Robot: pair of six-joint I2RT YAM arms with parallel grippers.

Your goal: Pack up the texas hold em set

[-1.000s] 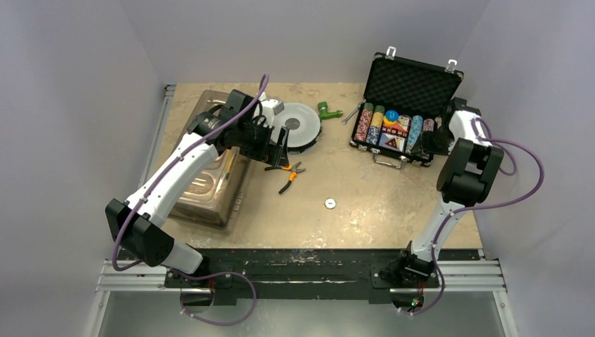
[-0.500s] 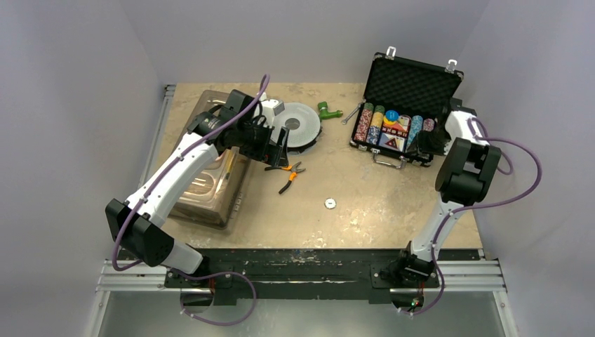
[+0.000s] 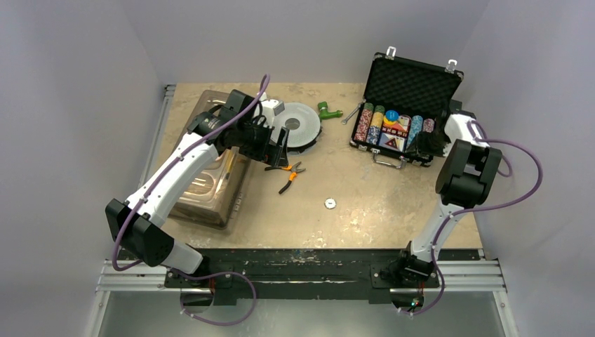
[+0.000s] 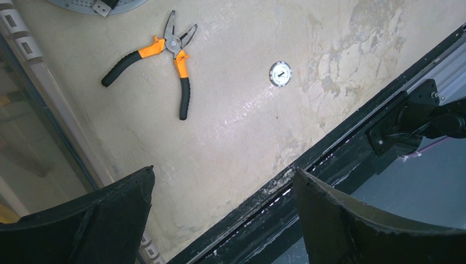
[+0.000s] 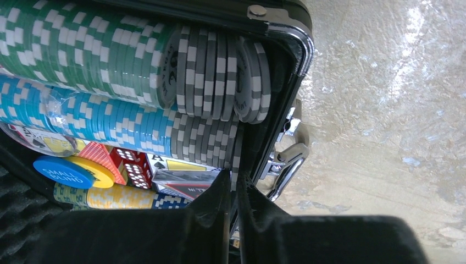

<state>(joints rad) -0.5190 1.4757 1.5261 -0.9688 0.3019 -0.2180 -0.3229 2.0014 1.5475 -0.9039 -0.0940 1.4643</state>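
My right gripper [image 5: 235, 212] is clenched tight with nothing visibly pinched. It hovers at the near right corner of the black rectangular briefcase [image 3: 414, 84], which sits open at the table's far right with its foam-lined lid upright. Just ahead of my fingers lie rows of green chips [image 5: 82, 49], blue chips [image 5: 99, 124] and grey chips [image 5: 220, 71]. My left gripper [image 4: 223, 173] hangs spread wide and empty over bare tabletop. Beyond it are orange-handled black pliers [image 4: 165, 60] and, well apart from the case, a small round white disc [image 4: 281, 73].
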